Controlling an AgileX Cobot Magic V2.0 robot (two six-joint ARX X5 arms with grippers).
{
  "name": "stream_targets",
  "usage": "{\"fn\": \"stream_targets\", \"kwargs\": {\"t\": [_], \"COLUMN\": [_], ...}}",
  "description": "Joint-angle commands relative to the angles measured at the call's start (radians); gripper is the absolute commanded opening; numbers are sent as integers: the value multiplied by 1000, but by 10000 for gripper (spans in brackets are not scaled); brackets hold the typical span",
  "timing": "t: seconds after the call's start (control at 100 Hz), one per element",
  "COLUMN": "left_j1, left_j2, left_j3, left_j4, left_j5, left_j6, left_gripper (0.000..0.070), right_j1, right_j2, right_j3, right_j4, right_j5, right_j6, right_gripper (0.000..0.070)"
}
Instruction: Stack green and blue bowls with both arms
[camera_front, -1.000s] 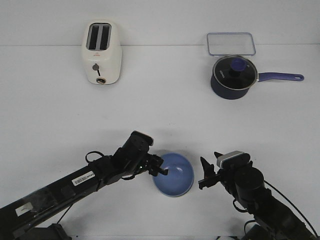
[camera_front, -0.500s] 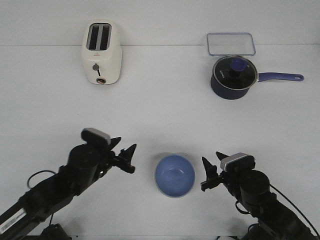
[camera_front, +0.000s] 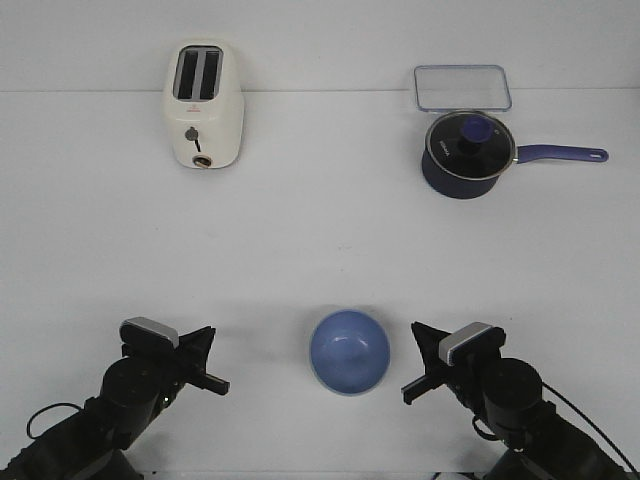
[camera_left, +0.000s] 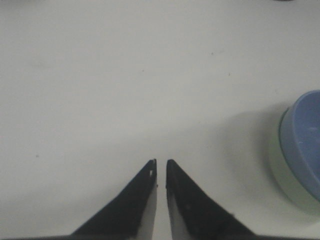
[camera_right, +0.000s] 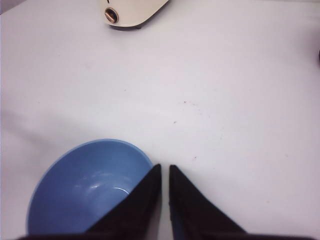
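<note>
The periwinkle blue bowl (camera_front: 349, 351) sits upright near the table's front middle. In the left wrist view the blue bowl (camera_left: 306, 135) is nested inside the pale green bowl (camera_left: 280, 176), whose side shows under it. My left gripper (camera_front: 215, 358) is shut and empty, well to the left of the bowls and apart from them; its jaws (camera_left: 160, 161) stand over bare table. My right gripper (camera_front: 410, 362) is shut and empty, just right of the bowls. In the right wrist view the tips (camera_right: 165, 166) are beside the blue bowl's (camera_right: 85, 190) rim.
A cream toaster (camera_front: 203, 105) stands at the back left. A dark navy saucepan (camera_front: 467, 153) with a lid and long handle is at the back right, with a clear lidded container (camera_front: 462, 87) behind it.
My left arm has let go of the blue bowl and drawn back to the left and toward the front edge. The bowl has settled level. My right arm has drawn back slightly.
</note>
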Motion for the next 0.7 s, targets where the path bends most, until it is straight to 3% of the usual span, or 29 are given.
{"fn": "stream_targets", "kwargs": {"t": [0.0, 0.55, 0.69], "left_j1": [-7, -6, 91], "left_j2": [-13, -117, -158], "left_j3": [16, 16, -11], "left_j4": [13, 101, 122], "left_j5": [-5, -5, 8], "left_j6": [6, 8, 227], "left_gripper": [13, 12, 12], "right_j1": [9, 9, 9], "right_j2": [1, -14, -14], "right_j3": [5, 5, 5], "right_j4": [13, 16, 16], "right_j5": [-3, 0, 0], "right_j6": [-6, -6, -6], "right_gripper": [10, 10, 10]}}
